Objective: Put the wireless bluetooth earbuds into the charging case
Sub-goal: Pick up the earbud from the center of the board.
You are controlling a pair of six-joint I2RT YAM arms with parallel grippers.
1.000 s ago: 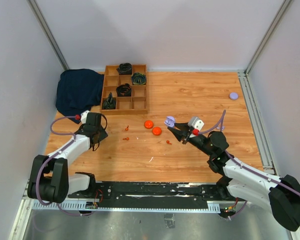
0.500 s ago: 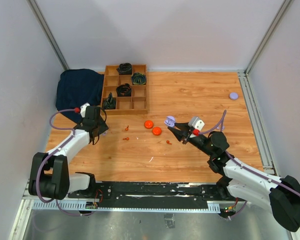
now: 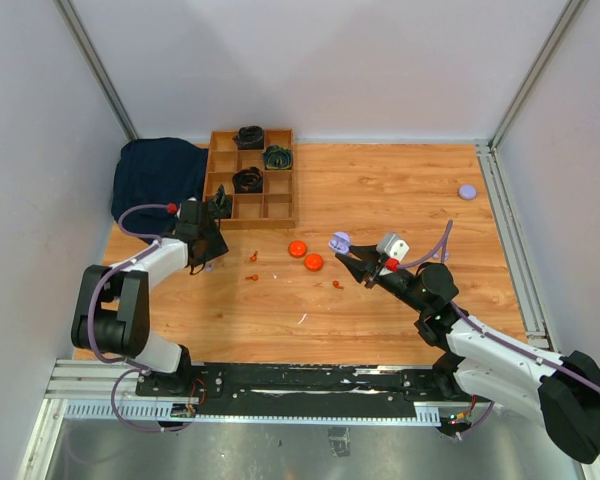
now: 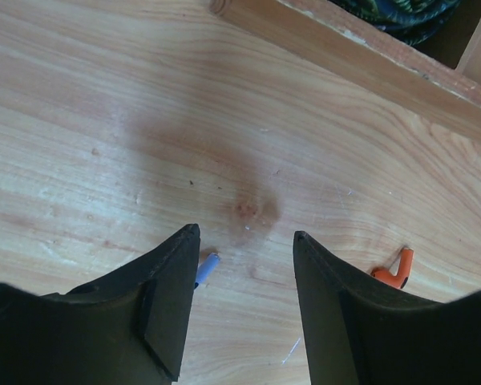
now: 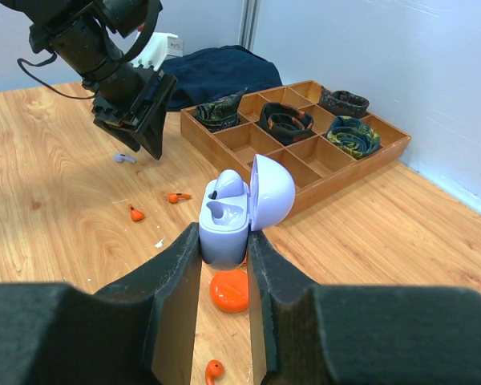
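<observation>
Currently we see left gripper (image 4: pixel 245 239) wide, tiny pale-lilac plastic earbud (image 4: pixel 209 266) beside one finger; closing off-centre could flick it. Right gripper (image 5: pixel 223 245) clamps open lilac charging case (image 5: pixel 252 192).

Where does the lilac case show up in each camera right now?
Top: centre, case in the right claw.
Left wrist: not in view.
Right wrist: centre, case open, clamped in the claw.
Shared landmark: the tray, upper left in the top view, upper right in both wrist views.

An earbud (image 4: pixel 208 268) lies beside the left pincer (image 4: pixel 246 233), before the tray (image 4: pixel 345 46).
</observation>
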